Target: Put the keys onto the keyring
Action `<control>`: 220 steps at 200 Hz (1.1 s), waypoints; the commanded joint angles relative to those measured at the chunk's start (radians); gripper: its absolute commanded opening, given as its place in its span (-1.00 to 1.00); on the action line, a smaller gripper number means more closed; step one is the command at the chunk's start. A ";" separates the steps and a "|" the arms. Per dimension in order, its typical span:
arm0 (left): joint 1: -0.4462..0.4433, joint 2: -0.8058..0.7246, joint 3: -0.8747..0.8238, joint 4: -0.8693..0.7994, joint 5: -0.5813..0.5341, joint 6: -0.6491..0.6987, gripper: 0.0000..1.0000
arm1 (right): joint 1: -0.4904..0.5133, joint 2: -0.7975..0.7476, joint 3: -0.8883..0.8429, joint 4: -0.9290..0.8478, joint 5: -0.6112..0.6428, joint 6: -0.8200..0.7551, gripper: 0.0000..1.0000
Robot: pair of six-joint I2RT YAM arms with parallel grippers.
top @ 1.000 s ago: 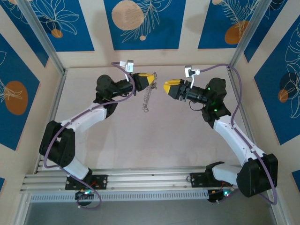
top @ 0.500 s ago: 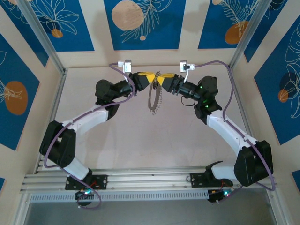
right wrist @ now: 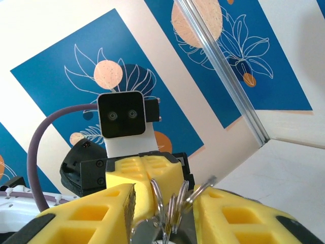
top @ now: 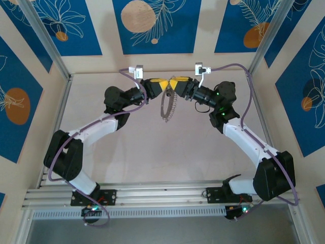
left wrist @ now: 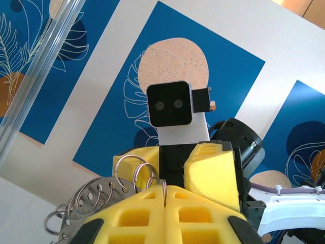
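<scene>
Above the counter walled by blue leaf panels, my left jaws were clamped on the hanging keyring, my right jaws apart around its wire rings, clearest from the right wrist.

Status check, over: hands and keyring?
Left hand shut on keyring, loop dangling. Right hand jaws apart around its top rings. Hands tip to tip, tight quarters.
</scene>
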 commanded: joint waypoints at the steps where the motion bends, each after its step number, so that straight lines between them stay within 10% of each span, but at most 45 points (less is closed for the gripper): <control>1: -0.015 0.003 0.020 0.059 -0.009 0.006 -1.00 | 0.013 0.014 0.034 0.027 0.004 0.002 -0.32; 220: -0.020 -0.002 0.031 0.050 0.001 0.015 -1.00 | 0.010 -0.081 -0.001 -0.053 0.043 -0.034 -0.23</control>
